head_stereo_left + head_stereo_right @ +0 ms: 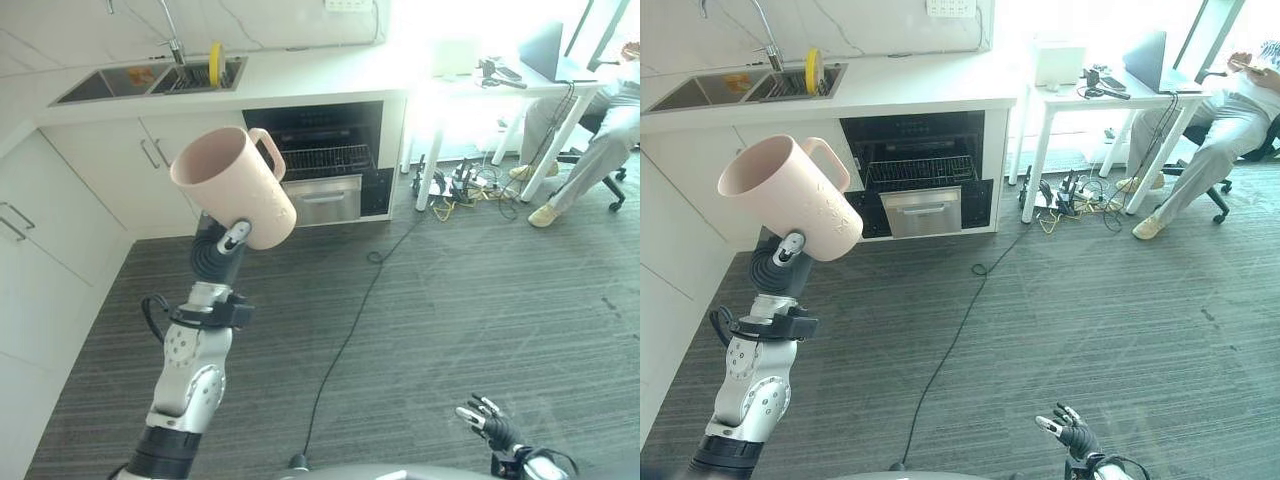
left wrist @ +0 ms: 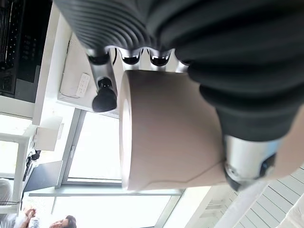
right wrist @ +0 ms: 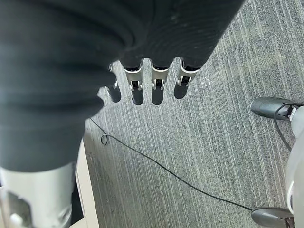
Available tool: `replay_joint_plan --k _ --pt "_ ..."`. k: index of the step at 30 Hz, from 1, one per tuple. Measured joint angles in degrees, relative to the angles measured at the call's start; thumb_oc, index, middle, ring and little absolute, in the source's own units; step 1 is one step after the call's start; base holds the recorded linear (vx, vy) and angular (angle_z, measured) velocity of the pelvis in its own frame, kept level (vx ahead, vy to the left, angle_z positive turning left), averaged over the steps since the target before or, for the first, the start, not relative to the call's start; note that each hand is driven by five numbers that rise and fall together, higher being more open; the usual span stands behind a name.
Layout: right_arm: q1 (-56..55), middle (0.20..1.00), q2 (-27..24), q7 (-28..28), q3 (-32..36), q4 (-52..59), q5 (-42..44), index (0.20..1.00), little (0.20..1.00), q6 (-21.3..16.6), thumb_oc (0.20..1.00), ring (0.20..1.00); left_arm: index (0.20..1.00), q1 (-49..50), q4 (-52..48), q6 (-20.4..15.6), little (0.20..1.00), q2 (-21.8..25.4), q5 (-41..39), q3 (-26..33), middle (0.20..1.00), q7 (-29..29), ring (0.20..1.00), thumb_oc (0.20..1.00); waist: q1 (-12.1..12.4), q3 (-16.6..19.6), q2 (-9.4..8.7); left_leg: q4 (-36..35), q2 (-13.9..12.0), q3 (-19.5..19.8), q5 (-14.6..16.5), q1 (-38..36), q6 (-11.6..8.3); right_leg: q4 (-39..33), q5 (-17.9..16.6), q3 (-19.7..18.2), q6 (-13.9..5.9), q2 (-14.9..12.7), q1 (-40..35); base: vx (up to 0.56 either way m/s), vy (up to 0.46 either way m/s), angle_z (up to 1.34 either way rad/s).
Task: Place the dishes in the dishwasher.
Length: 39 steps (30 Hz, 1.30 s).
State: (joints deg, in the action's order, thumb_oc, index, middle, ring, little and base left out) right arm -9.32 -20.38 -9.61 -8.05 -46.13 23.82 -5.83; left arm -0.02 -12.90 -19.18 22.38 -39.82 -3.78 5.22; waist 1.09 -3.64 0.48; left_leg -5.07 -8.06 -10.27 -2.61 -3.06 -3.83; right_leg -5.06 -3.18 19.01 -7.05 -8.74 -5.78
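Observation:
A pale pink mug (image 1: 235, 183) with a handle is held up in the air, tilted with its mouth toward the upper left, and my left hand (image 1: 222, 245) is shut on its base. In the left wrist view the mug (image 2: 166, 133) sits between my fingers (image 2: 104, 92) and thumb. The dishwasher (image 1: 320, 160) stands open under the counter ahead, with its wire rack (image 1: 325, 158) pulled out. My right hand (image 1: 487, 420) hangs low at the lower right, fingers relaxed and holding nothing; the right wrist view shows those fingers (image 3: 156, 88) over the carpet.
A sink (image 1: 150, 80) with a yellow plate (image 1: 215, 62) is set in the counter at the upper left. White cabinets (image 1: 60, 230) line the left side. A white desk (image 1: 500, 90) with tangled cables beneath and a seated person (image 1: 600, 130) are at the upper right.

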Motion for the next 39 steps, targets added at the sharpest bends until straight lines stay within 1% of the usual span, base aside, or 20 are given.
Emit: replay_joint_plan --k 8,10,11,14,16,17,20,22,23,24,26,28,31,32,33,34,35,36,37,39 --pt "-1.5 1.0 -0.7 5.1 0.7 15.5 -0.3 1.0 1.0 2.0 1.0 1.0 0.2 4.2 -0.1 0.0 0.2 -0.9 0.0 1.9 0.2 0.0 0.2 0.2 0.8 -0.1 0.42 0.6 -0.6 -0.1 -0.3 -0.1 -0.45 0.0 1.2 0.6 -0.55 0.7 -0.6 0.08 -0.127 0.04" --pt "-1.1 1.0 -0.6 5.2 2.0 21.3 -0.3 1.0 1.0 2.9 1.0 1.0 0.2 4.3 0.0 0.0 0.2 -0.8 0.0 2.2 0.2 -0.2 0.2 0.2 0.8 -1.5 -0.67 8.7 -0.6 -4.6 -1.2 4.1 -1.91 0.0 1.9 0.7 0.33 -0.3 -0.5 0.09 -0.081 0.2" --pt "-0.6 1.0 -0.6 5.2 2.0 23.1 -0.3 1.0 1.0 3.0 1.0 1.0 0.2 4.4 0.1 0.0 0.2 -0.7 0.0 2.5 0.2 -0.3 0.2 0.2 0.8 -2.1 -1.52 12.5 -0.7 -5.8 -3.1 5.9 -5.12 0.0 2.0 0.6 0.57 -0.9 -0.7 0.11 -0.005 0.14" --pt "0.2 1.0 -1.4 4.4 3.5 28.6 -1.3 1.0 1.0 2.0 1.0 1.0 0.2 4.8 0.3 -0.4 0.2 -1.0 0.0 3.3 0.2 -0.4 0.2 0.2 1.1 -3.8 -2.63 29.6 -3.1 -3.6 -4.4 15.4 -7.24 -0.2 2.5 0.4 2.26 -1.5 -2.3 0.23 0.163 0.18" --pt "-0.1 1.0 -3.0 3.5 5.0 31.3 -1.3 1.0 1.0 1.5 1.0 1.0 0.2 6.4 0.8 -1.5 0.2 -1.2 0.0 4.0 0.2 0.5 0.2 0.2 0.7 -3.9 -0.97 24.9 -6.1 -6.2 -2.8 15.7 -6.49 -0.3 2.6 0.6 2.31 -0.4 -2.0 0.37 0.363 -0.07" --pt "-0.8 1.0 -4.1 2.4 6.0 32.3 -1.2 1.0 1.0 1.2 1.0 1.0 0.2 6.5 1.6 -1.9 0.2 -1.1 0.0 3.9 0.2 0.9 0.2 0.2 0.5 -4.1 -0.27 17.9 -8.0 -8.3 -2.8 13.9 -6.42 -0.3 2.6 0.6 2.3 0.2 -2.1 0.39 0.436 -0.14" --pt "-3.7 1.0 -5.3 1.1 8.6 35.3 -0.6 1.0 1.0 1.0 1.0 1.0 0.2 6.6 2.8 -2.8 0.2 -0.8 -0.1 2.3 0.2 1.3 0.2 0.2 -1.3 -4.5 -0.33 4.3 -9.8 -9.0 -2.8 8.6 -5.65 -0.2 3.5 1.1 0.86 -0.2 -3.9 0.33 0.424 -0.02" --pt "-4.5 1.0 -7.4 1.0 8.4 37.8 0.0 1.0 1.0 0.9 1.0 1.0 0.2 6.7 2.7 -3.4 0.2 -0.7 0.0 1.1 0.2 1.5 0.2 0.2 -1.7 -4.4 -0.3 4.1 -8.2 -9.3 -2.3 6.8 -4.98 0.2 3.8 0.8 -0.61 -2.1 -4.2 0.29 0.323 -0.17" --pt "-4.5 1.0 -8.0 0.9 9.1 38.9 1.1 1.0 1.0 0.8 1.0 1.0 0.2 5.8 2.4 -3.4 0.2 -0.6 0.0 0.8 0.2 1.5 0.2 0.2 -1.9 -4.7 -0.08 4.1 -6.4 -8.6 -5.3 5.9 -3.59 0.1 3.6 0.3 -3.46 -3.2 -5.5 0.4 0.424 -0.12" --pt "-4.7 1.0 -6.4 1.0 8.7 38.9 2.5 1.0 1.0 1.1 1.0 1.0 0.2 5.2 2.4 -3.4 0.2 -0.4 0.0 0.9 0.2 1.2 0.2 0.2 -1.7 -4.7 -2.07 5.3 -4.1 -8.3 -4.4 5.8 -2.59 0.3 3.7 0.2 -3.56 -5.5 -6.3 0.34 0.392 0.16" --pt "-5.2 1.0 -3.4 0.5 8.6 40.3 3.5 1.0 1.0 1.1 1.0 1.0 0.2 3.3 2.3 -3.4 0.2 0.1 0.0 0.9 0.2 1.1 0.2 0.2 -1.6 -4.8 -5.21 6.6 -0.7 -7.7 -2.5 5.9 -0.78 3.9 3.6 0.4 -3.82 -8.9 -5.8 0.31 0.378 0.41" --pt "-4.6 1.0 -1.7 0.7 8.6 43.5 3.7 1.0 1.0 1.5 1.0 1.0 0.2 2.7 2.3 -3.1 0.2 0.6 0.0 0.9 0.2 1.4 0.2 0.2 -0.6 -5.6 -4.7 7.5 0.2 -7.0 -1.6 5.2 0.16 13.7 3.1 -1.3 -3.77 -11.1 -2.3 0.25 0.327 0.32" --pt "-4.5 1.0 -1.9 1.2 8.8 50.8 3.7 1.0 1.0 1.5 1.0 1.0 0.2 2.6 1.7 -2.7 0.2 2.3 0.0 0.9 0.2 2.1 0.2 0.2 -0.8 -6.6 -2.33 6.9 2.3 -6.3 0.6 1.4 2.96 29.3 -4.9 -6.1 -6.15 -14.2 3.2 0.29 0.35 0.36" --pt "-4.2 1.0 -1.9 1.9 9.0 52.8 3.0 1.0 1.0 1.5 1.0 1.0 0.2 2.5 1.2 -2.6 0.2 2.6 0.0 0.9 0.2 2.9 0.2 0.2 -0.9 -6.8 -0.72 6.6 2.6 -6.1 2.4 -0.6 4.07 40.8 -13.1 -9.3 -8.64 -16.2 9.6 0.23 0.177 0.24" --pt "-3.9 1.0 -1.5 1.8 8.8 53.2 2.0 1.0 1.0 1.4 1.0 1.0 0.2 2.7 0.5 -2.7 0.2 2.7 0.0 1.3 0.2 3.3 0.2 0.2 -0.9 -6.7 -0.16 4.8 3.2 -6.2 2.8 -2.4 4.21 48.6 -9.3 -10.8 -9.35 -16.2 15.0 0.19 0.047 0.24" --pt "-4.0 1.0 -1.5 1.8 8.5 53.1 1.8 1.0 1.0 1.4 1.0 1.0 0.2 2.7 0.2 -2.7 0.2 2.8 0.0 1.6 0.2 3.4 0.2 0.2 -0.9 -6.9 0.64 4.2 3.3 -6.3 3.4 -3.1 5.04 51.6 -4.5 -10.5 -7.75 -15.2 19.0 0.25 -0.01 0.13" --pt "-4.0 1.0 -1.6 1.6 8.4 53.1 1.3 1.0 1.0 1.5 1.0 1.0 0.2 3.3 -0.1 -2.7 0.2 2.6 0.0 1.7 0.2 3.4 0.2 0.2 -0.8 -6.9 0.6 3.0 3.7 -6.3 3.5 -4.2 5.34 51.7 -1.9 -9.8 -7.22 -14.2 21.4 0.32 -0.16 0.12" --pt "-4.8 1.0 -2.3 1.5 8.6 53.8 0.8 1.0 1.0 1.6 1.0 1.0 0.2 5.1 -0.7 -2.5 0.2 3.3 0.0 1.9 0.2 3.6 0.2 0.2 -1.2 -6.4 -0.44 0.3 5.2 -6.8 3.5 -6.8 5.21 42.1 2.2 -3.2 -4.17 -12.7 23.5 0.34 -0.23 0.26" --pt "-5.1 1.0 -3.0 1.6 8.6 54.1 0.9 1.0 1.0 1.7 1.0 1.0 0.2 5.1 -0.7 -1.9 0.2 3.8 0.0 1.9 0.2 3.5 0.2 0.2 -2.4 -5.8 -2.11 0.3 6.5 -7.9 4.3 -7.0 4.46 31.4 2.1 2.0 -2.86 -12.4 23.1 0.35 -0.298 0.4" --pt "-4.9 1.0 -4.0 1.8 8.7 54.0 1.1 1.0 1.0 1.6 1.0 1.0 0.2 5.0 -0.7 -1.7 0.2 3.5 0.2 1.4 0.2 2.9 0.2 0.2 -3.2 -4.7 -3.92 0.3 7.4 -8.7 5.5 -7.6 3.84 15.5 -0.5 6.7 -1.24 -11.8 21.6 0.35 -0.376 0.41"
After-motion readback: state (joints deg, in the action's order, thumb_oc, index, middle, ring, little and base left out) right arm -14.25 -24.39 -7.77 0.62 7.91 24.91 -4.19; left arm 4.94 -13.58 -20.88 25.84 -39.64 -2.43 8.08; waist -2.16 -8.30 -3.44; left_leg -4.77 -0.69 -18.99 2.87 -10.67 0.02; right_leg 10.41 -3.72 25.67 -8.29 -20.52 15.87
